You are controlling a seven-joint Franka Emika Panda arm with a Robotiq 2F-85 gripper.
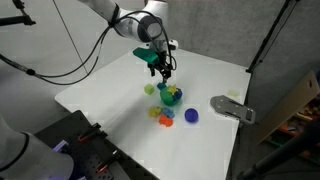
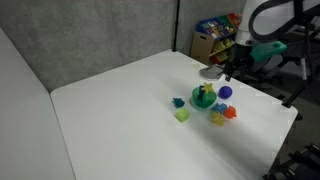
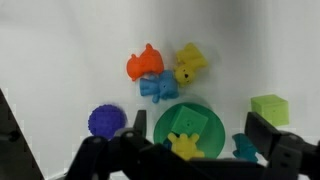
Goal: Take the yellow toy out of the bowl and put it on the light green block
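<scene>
Arm: the Panda arm (image 1: pixel 112 16) came in from the upper left in an exterior view, bent at the wrist, with the hand turned down toward the white table (image 1: pixel 100 95).
Gripper: the gripper (image 1: pixel 164 72) hung above the bowl (image 1: pixel 172 98), a little off toward its far rim and clear of it.
Jaws: they stood wide apart and held nothing. In the wrist view the dark fingers (image 3: pixel 272 140) framed the bowl (image 3: pixel 192 122) from either side.
Yellow toy: the yellow toy (image 3: pixel 185 147) lay inside the bowl, against the rim nearest the gripper.
Light green block: the light green block (image 3: pixel 269 109) stood on the table beside the bowl and apart from it. It showed in both exterior views (image 1: pixel 151 89) (image 2: pixel 182 116).
Blue ball: the blue ball (image 3: pixel 106 121) lay on the side of the bowl opposite that block.
Other toys: the orange piece (image 3: pixel 145 64), the second yellow piece (image 3: pixel 189 60) and the blue piece (image 3: pixel 156 88) were bunched together just beyond the bowl, on the side away from the gripper.
Teal piece: the teal piece (image 3: pixel 243 148) lay just beside the bowl, near the light green block.
</scene>
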